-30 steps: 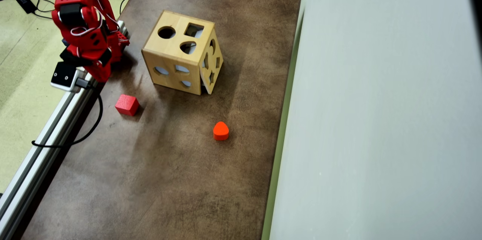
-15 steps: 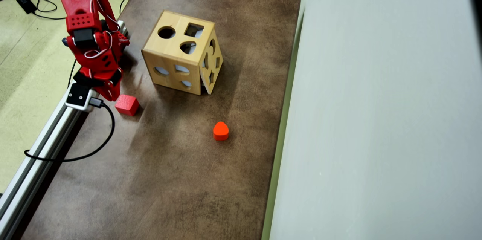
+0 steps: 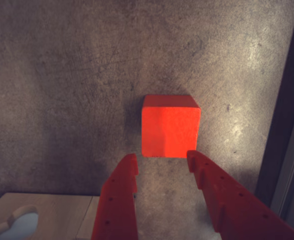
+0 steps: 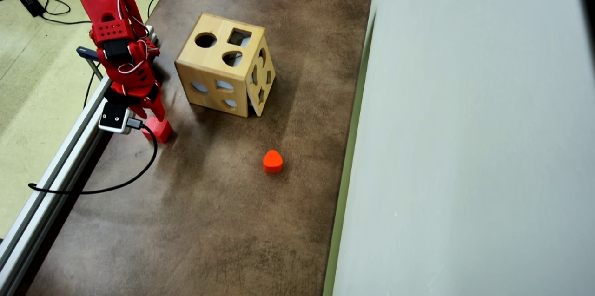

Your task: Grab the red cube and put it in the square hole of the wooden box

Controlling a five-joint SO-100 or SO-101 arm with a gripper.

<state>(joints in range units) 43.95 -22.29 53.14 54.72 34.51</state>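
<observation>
The red cube [image 3: 170,126] lies on the brown table, just beyond my fingertips in the wrist view. My red gripper [image 3: 162,161] is open, its two fingers about a cube's width apart, with nothing between them. From overhead, the gripper [image 4: 153,117] hangs over the cube [image 4: 161,131] and hides part of it. The wooden box [image 4: 225,64] stands to the right of the arm, with the square hole [image 4: 239,37] in its top face beside a round cutout. A corner of the box [image 3: 46,216] shows at the lower left of the wrist view.
An orange-red rounded block [image 4: 272,161] sits mid-table, right of the cube. A metal rail [image 4: 56,173] runs along the table's left edge, and a black cable [image 4: 102,187] loops from the wrist camera. A pale wall [image 4: 465,147] borders the right side.
The arm has swung down and toward the red cube; the gripper, earlier above and left of it, now hangs right over it. The cube and box have not moved.
</observation>
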